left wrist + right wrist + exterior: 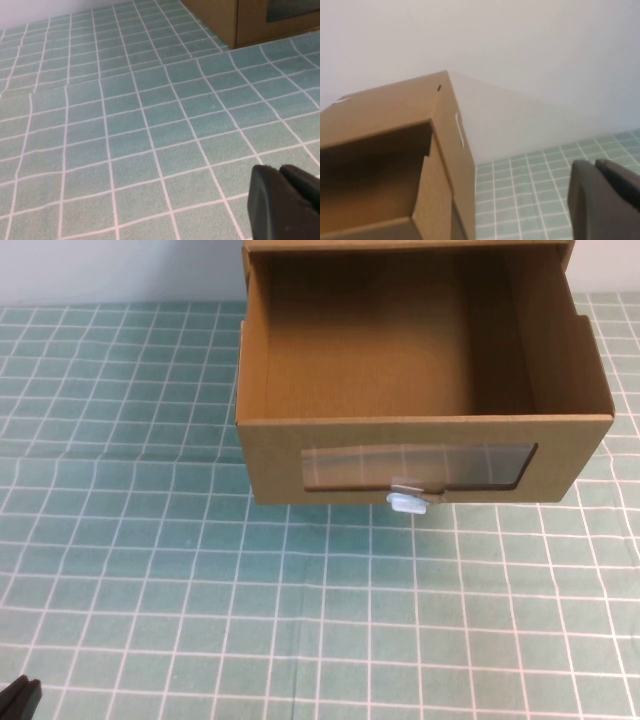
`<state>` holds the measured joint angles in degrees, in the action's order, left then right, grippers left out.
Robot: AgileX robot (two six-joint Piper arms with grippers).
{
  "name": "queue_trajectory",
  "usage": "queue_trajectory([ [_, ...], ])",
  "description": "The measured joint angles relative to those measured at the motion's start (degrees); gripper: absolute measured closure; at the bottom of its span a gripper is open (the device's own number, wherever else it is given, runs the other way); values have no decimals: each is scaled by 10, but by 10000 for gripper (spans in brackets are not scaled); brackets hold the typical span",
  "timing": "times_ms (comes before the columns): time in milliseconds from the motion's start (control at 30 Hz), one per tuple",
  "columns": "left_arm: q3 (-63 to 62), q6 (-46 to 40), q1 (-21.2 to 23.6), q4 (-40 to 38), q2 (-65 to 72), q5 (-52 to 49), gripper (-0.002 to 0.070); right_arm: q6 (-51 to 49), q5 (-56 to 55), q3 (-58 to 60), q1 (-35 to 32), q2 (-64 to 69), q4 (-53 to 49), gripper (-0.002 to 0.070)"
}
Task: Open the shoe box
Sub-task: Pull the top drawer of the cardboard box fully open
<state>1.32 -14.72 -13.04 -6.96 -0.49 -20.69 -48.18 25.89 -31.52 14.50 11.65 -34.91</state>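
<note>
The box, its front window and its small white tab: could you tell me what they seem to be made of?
Box: brown cardboard, matte, with raw cut edges.
Window: likely clear plastic film, glossy, with grid lines showing in it.
Tab: probably white plastic, smooth.
Left gripper sits shut at the table's near left corner; right gripper, shut, hangs off to one side of the box.

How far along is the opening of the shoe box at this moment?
Done: the shoe box drawer stands pulled out, its inside bare, the white pull tab free. In hand: nothing; the left gripper rests low by the mat's near left corner, the right gripper hangs beside the drawer, both jaws shut and empty. Left: seemingly nothing.
</note>
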Motion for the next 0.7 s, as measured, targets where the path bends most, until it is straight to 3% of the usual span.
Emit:
queue_trajectory([
  [100, 0, 0, 0, 0, -1, 0, 680, 37, -18, 37, -10, -7, 39, 689],
  [367, 0, 0, 0, 0, -1, 0, 680, 413, -29, 154, -97, -55, 317, 689],
  [633, 0, 0, 0, 0, -1, 0, 680, 470, -93, 312, -164, -121, 358, 690],
  [700, 0, 0, 0, 1, -2, 0, 680, 471, -66, 328, -173, -121, 360, 690],
])
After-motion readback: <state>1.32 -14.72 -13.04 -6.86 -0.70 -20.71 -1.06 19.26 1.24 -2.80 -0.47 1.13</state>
